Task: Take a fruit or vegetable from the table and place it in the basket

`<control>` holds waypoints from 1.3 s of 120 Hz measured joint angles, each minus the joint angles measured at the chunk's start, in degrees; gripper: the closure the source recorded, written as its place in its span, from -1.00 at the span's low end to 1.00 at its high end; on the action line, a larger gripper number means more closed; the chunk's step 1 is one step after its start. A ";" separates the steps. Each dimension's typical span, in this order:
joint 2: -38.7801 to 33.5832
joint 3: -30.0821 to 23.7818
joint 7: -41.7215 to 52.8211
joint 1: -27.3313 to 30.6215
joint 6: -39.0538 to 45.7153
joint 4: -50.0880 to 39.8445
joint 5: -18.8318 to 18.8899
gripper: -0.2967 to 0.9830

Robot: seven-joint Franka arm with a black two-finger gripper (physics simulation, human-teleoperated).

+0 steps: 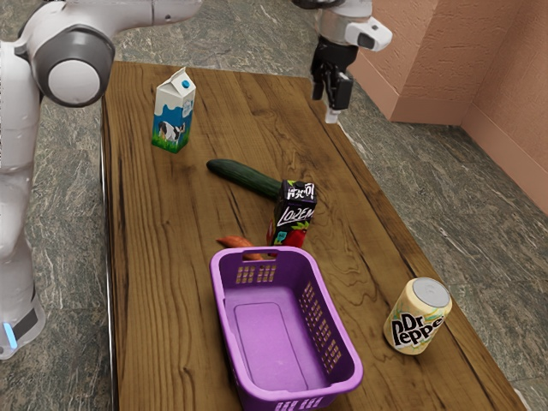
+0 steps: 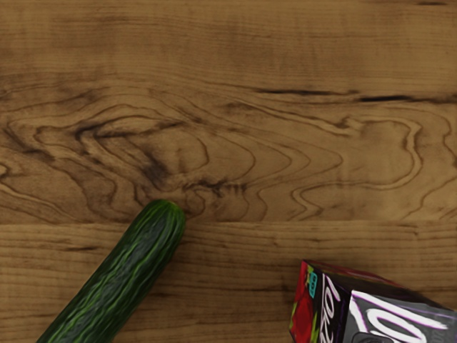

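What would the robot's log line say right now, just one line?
gripper: empty, raised over table | cucumber: on table | orange vegetable: on table, partly behind basket | basket: empty

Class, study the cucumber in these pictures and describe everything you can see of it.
The cucumber is long, slim and gently curved, with dark green skin marked by paler lengthwise streaks; the skin looks bumpy and slightly glossy. The end in the wrist view is rounded and brighter green. No cut shows. It lies on its side on the wooden table, beside the black juice box, which hides one end in the exterior view. Wood shows between the two in the wrist view.
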 joint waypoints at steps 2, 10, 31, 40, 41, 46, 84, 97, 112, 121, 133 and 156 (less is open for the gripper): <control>0.11 0.05 0.03 0.07 0.01 0.00 0.01 -0.53; 0.25 0.34 0.15 0.38 0.03 0.00 0.07 -0.54; -1.57 1.23 0.80 -0.30 1.79 -10.43 0.11 -0.53; -3.71 3.81 2.33 -0.57 8.06 -22.57 0.14 -0.53; -3.89 4.16 2.55 -0.56 8.72 -23.55 0.14 -0.53; -4.43 5.40 3.91 0.03 11.69 -26.83 0.17 -0.54; -4.76 9.46 19.26 0.41 25.98 -35.31 0.31 -0.54; -4.44 9.51 24.55 0.02 27.95 -35.95 0.29 -0.54; -4.51 10.48 30.43 -0.04 29.12 -38.14 0.27 -0.54; -4.64 11.32 33.72 0.12 29.50 -38.70 0.29 -0.54; -4.64 11.66 37.74 0.36 29.84 -39.66 0.28 -0.54; -4.07 11.71 43.82 -0.52 30.27 -40.54 0.19 -0.54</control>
